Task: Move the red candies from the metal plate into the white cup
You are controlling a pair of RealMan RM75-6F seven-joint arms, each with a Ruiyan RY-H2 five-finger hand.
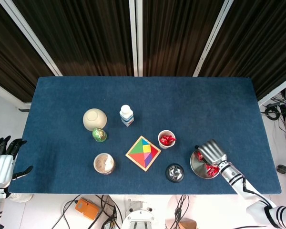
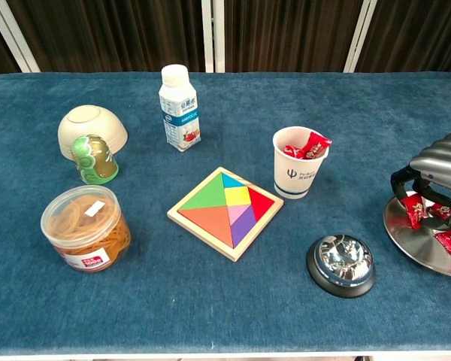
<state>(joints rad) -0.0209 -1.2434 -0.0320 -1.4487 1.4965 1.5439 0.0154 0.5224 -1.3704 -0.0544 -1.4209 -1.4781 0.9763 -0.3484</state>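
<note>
right hand hung over the metal plate, fingers curled down around a red candy; whether it was gripped, cannot tell. more candies lay on the plate. white cup, partly filled, stood near. left hand idle, fingers spread, off the table.
</note>
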